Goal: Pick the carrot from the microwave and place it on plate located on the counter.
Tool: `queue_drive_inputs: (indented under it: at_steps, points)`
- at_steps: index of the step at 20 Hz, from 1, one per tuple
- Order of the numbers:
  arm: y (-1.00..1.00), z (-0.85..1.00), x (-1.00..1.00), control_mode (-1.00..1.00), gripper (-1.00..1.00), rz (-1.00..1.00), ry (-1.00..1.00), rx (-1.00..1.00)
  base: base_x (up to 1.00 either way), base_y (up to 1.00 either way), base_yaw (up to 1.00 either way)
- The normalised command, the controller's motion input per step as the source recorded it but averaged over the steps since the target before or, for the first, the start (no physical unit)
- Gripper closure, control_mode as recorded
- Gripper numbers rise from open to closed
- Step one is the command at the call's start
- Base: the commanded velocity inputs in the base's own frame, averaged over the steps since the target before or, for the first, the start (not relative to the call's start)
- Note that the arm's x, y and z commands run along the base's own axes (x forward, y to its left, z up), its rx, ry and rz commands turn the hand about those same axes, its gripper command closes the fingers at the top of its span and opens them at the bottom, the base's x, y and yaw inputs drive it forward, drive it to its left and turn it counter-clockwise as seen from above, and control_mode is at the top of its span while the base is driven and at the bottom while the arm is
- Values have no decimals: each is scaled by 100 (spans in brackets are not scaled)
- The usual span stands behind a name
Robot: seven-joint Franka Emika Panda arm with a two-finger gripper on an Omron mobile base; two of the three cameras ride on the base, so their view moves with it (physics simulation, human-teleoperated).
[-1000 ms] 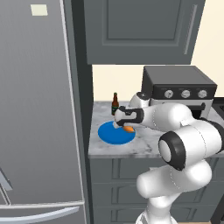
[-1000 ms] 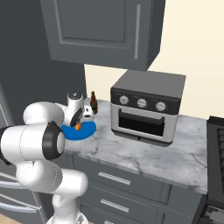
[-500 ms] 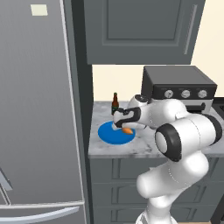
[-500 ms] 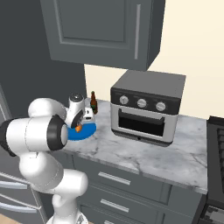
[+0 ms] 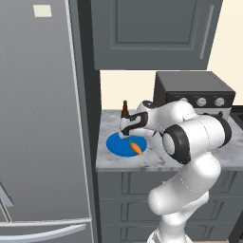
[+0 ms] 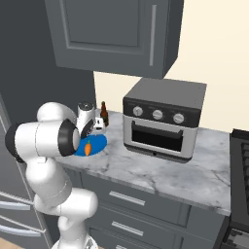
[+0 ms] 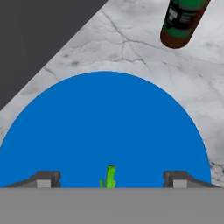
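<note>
Two finger tips of the tool [image 7: 109, 179] stand spread wide, nothing pinched between them, so the carrot [image 5: 136, 147] seems released. It lies on the blue plate [image 5: 116, 144], at the left end of the counter [image 6: 160, 170]. A dark bottle [image 7: 181, 22] stands just beyond the plate.

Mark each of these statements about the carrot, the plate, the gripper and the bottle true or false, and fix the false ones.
1. The carrot lies on the blue plate. True.
2. The gripper is shut on the carrot. False: its fingertips stand wide apart, with the carrot's green top between them, untouched.
3. A dark bottle stands upright on the counter behind the plate. True.
4. The plate sits on top of the toaster oven. False: it rests on the counter, left of the oven.
</note>
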Motion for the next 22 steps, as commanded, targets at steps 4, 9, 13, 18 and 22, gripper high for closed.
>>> queue_drive_inputs:
  at_steps: [4, 9, 13, 18, 22]
  points:
    - [-11, 41, -9, -100, -100, -3, 0, 1, 0, 0, 0]
    - [-40, 63, -91, -100, -100, -12, 3, 0, 0, 0, 0]
    - [-49, 79, -100, -100, -100, -18, 7, 0, 0, 0, 0]
    - [-11, 99, -100, -100, -100, -16, 6, 0, 0, 0, 0]
    - [0, 100, -100, -100, -100, -10, 6, 0, 0, 0, 0]
